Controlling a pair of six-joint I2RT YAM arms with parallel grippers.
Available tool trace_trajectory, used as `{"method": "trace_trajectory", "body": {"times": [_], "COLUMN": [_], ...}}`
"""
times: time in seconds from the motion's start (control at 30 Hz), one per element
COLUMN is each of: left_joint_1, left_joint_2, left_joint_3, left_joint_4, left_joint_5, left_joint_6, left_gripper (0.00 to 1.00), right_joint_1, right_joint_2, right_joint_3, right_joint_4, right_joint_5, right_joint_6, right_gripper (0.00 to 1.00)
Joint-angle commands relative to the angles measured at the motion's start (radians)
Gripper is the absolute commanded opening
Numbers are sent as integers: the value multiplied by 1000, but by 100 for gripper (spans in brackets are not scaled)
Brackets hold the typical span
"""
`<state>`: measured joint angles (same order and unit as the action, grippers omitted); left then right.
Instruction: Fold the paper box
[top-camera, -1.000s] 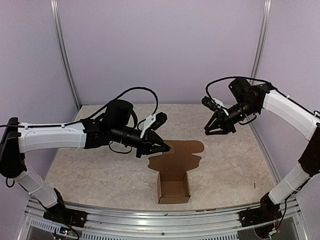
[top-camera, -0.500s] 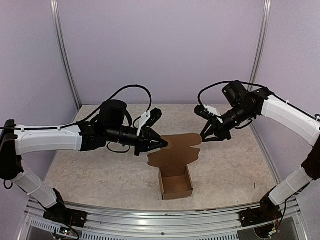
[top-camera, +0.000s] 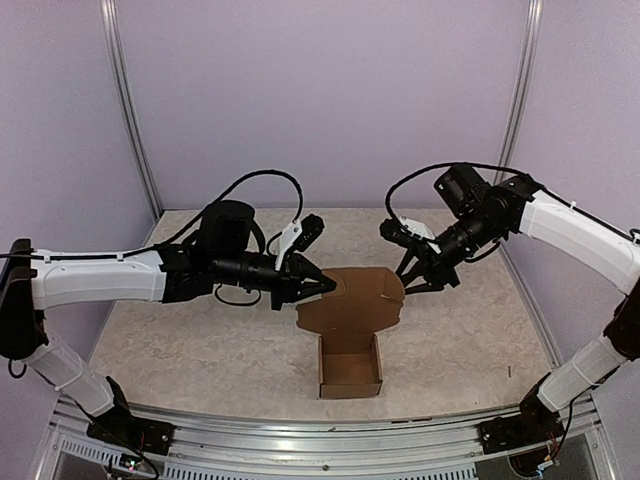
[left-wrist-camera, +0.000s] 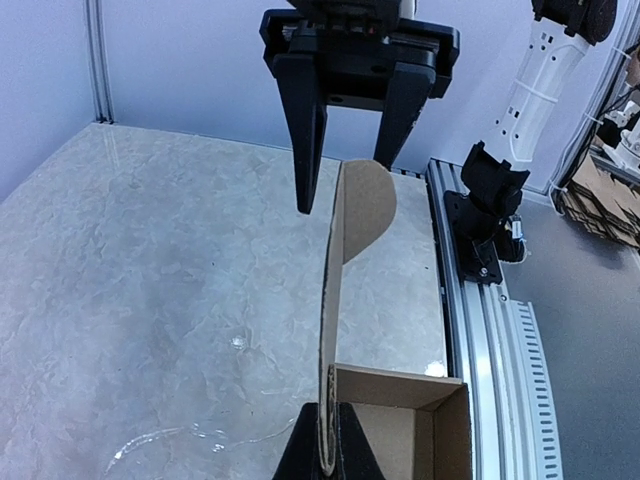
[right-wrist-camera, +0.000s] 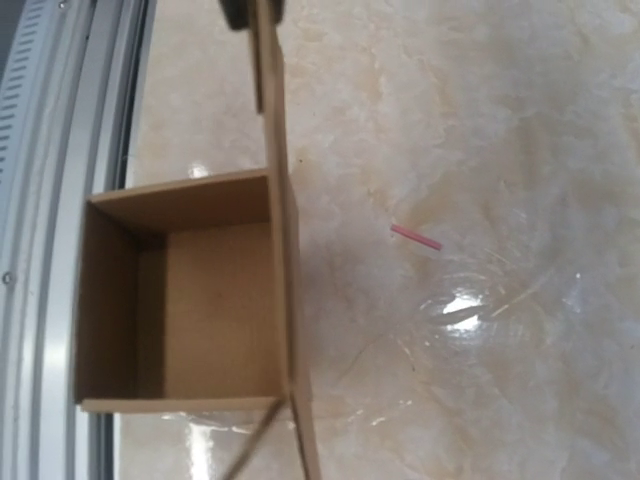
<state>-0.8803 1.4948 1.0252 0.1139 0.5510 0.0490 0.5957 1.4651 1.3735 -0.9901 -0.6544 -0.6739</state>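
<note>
Paper box (top-camera: 350, 345) on surface (top-camera: 200, 340): lid (top-camera: 352, 300) now lifted upright behind open tray (top-camera: 350, 372), no longer flat. Left claw (top-camera: 325, 286) clamped shut on lid's left edge; right claw (top-camera: 408, 284) newly arrived at right edge. From left wrist, right claw parted astride rounded tab (left-wrist-camera: 368, 200), gripping nothing. From right wrist, lid edge-on beside tray; closing fold likely next.

A beige, marble-patterned table (top-camera: 180, 340) filled the scene, with a ribbed aluminium rail (top-camera: 300, 432) running along its near edge. Lilac walls (top-camera: 320, 100) closed it in on the left, far and right sides, with a left metal post (top-camera: 128, 120) and a right metal post (top-camera: 518, 90) in the far corners. A small pink sliver (right-wrist-camera: 415, 237) lay on the tabletop.
</note>
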Motion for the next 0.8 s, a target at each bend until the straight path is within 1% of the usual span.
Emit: {"method": "trace_trajectory", "body": {"times": [0.0,0.1,0.3,0.5,0.77], "left_joint_1": [12,12,12,13,0], "left_joint_2": [21,25,45,59,88], "left_joint_3": [9,14,35,46,61], "left_joint_4": [24,24,27,27,37], "left_joint_5": [-48,-47,-52,-49,78], "left_joint_6": [-24,-28,-40,-43,-35], "left_gripper": [0,0,0,0,0], "right_joint_1": [15,17,18,19,22], "right_joint_2": [10,31,73,82,86], "right_joint_3": [27,34,72,92,104], "right_joint_4": [-53,-35,3,-29,-10], "right_joint_5": [-39,-40,-43,-40,-75], "right_joint_6": [16,82,189,176,128], "right_gripper": [34,39,42,45,47]}}
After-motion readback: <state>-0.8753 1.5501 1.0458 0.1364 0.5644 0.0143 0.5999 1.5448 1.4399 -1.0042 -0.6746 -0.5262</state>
